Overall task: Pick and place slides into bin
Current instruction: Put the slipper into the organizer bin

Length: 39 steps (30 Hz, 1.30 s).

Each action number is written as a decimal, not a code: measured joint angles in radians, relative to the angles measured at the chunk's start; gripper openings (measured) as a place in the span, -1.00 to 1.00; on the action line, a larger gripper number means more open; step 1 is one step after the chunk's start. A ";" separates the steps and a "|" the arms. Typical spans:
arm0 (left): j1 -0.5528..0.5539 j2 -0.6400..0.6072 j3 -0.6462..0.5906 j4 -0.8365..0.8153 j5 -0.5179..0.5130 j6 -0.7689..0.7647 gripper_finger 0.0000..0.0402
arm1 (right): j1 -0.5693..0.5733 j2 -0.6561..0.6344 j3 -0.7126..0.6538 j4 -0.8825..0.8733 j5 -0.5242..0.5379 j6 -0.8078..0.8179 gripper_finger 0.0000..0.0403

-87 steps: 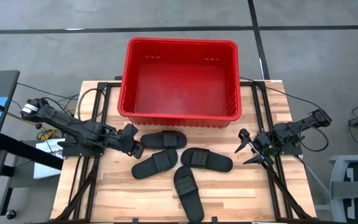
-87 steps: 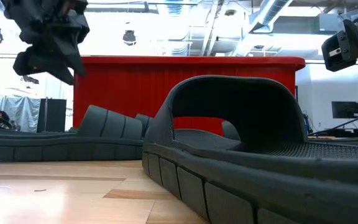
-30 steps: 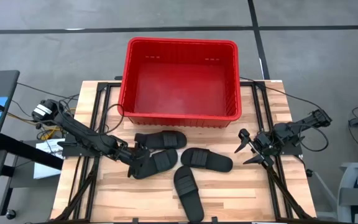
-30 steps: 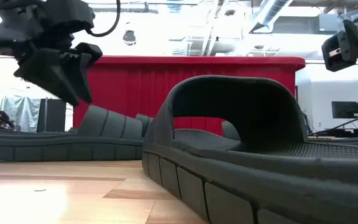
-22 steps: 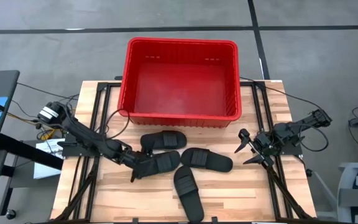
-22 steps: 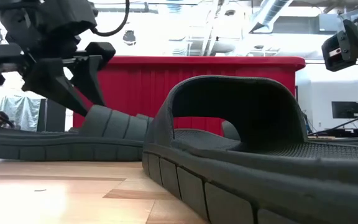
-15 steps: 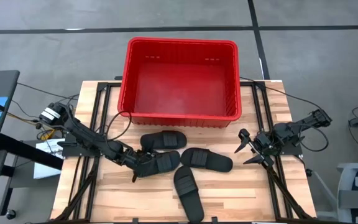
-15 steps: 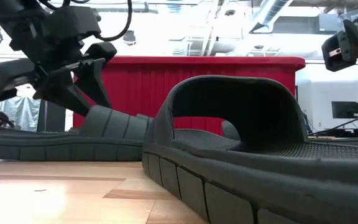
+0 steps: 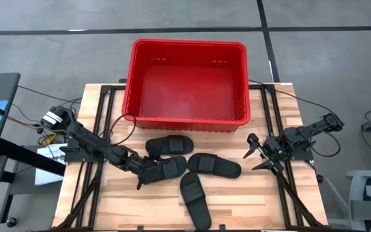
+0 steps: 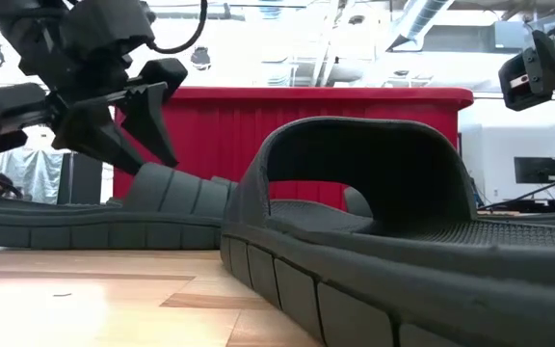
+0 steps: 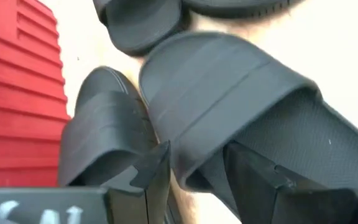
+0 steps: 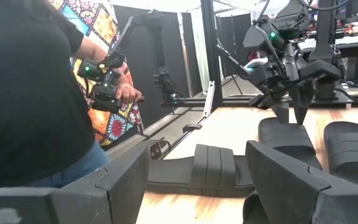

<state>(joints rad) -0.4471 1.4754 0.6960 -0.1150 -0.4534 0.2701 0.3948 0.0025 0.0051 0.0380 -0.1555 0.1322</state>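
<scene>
Down at the front-left slide (image 9: 162, 169), I'm holding the left gripper (image 9: 143, 175) low over its near end, fingers spread and straddling the edge of the strap. Through the left wrist view I'm seeing one finger (image 11: 156, 177) sitting outside the strap and the other finger (image 11: 260, 180) lying over the footbed, with nothing clamped so far. From table height, the left gripper's (image 10: 128, 125) fingers are pointing down onto that slide (image 10: 85, 217).

Four black slides are lying on the wooden table (image 9: 263, 200), all outside the red bin (image 9: 187, 80), which is sitting at the back of the table with nothing in it. A second slide (image 9: 169, 145) is lying just behind the one I'm working, closest to the bin's front wall. A third slide (image 9: 214, 165) is resting to the right, and the fourth slide (image 9: 194, 200) is lying nearest the front edge.

Over on the right side of the table, I'm keeping the right gripper (image 9: 258, 154) parked with its fingers wide apart, gripping nothing. Past its fingers, in the right wrist view, a person in a dark shirt (image 12: 30, 87) is standing beside the table.
</scene>
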 joint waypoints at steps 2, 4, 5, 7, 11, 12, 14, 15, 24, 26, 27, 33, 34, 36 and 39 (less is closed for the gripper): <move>0.005 0.000 0.000 0.016 0.000 0.026 -0.30 | 0.000 0.000 0.000 0.000 0.000 0.000 0.29; 0.014 0.000 0.000 0.025 0.001 0.054 -0.30 | 0.000 0.000 0.000 0.000 0.000 0.000 0.29; 0.021 0.000 0.000 0.026 0.002 0.063 -0.30 | 0.000 0.000 0.000 0.000 0.000 0.000 0.29; 0.034 0.000 0.000 0.027 0.002 0.065 -0.30 | 0.000 0.000 0.000 0.000 0.000 0.000 0.29; 0.055 0.000 0.000 0.027 0.003 0.065 -0.30 | 0.000 0.000 0.000 0.000 0.000 0.000 0.29; 0.059 0.000 0.000 0.028 0.003 0.066 -0.30 | 0.000 0.000 0.000 0.000 0.000 0.000 0.29; 0.064 0.000 0.000 0.039 0.004 0.077 -0.34 | 0.000 0.000 0.000 0.000 0.000 0.000 0.29; 0.065 0.000 0.000 0.048 0.007 0.087 -0.38 | 0.000 0.000 0.000 0.000 0.000 0.000 0.29; 0.073 0.088 0.002 0.213 0.088 0.123 -0.95 | 0.000 0.000 0.000 0.000 0.000 0.000 0.29; 0.072 0.144 0.002 0.263 0.099 0.123 -0.97 | 0.000 0.000 0.000 0.000 0.000 0.000 0.29; 0.066 0.170 0.002 0.293 0.098 0.121 -0.98 | 0.000 0.000 0.000 0.000 0.000 0.000 0.29; 0.046 0.228 0.010 0.401 0.046 0.086 -0.99 | 0.000 0.000 0.000 0.000 0.000 0.000 0.29; 0.045 0.223 0.010 0.396 0.039 0.086 -0.99 | 0.000 0.000 0.000 0.000 0.000 0.000 0.29; 0.043 0.217 0.010 0.393 0.034 0.082 -0.99 | 0.000 0.000 0.000 0.000 0.000 0.000 0.29; 0.031 0.204 0.010 0.375 0.021 0.068 -1.00 | 0.000 0.000 0.000 0.000 0.000 0.000 0.29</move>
<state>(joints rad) -0.4160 1.6796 0.7063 0.2600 -0.4324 0.3386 0.3950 0.0029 0.0051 0.0383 -0.1553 0.1322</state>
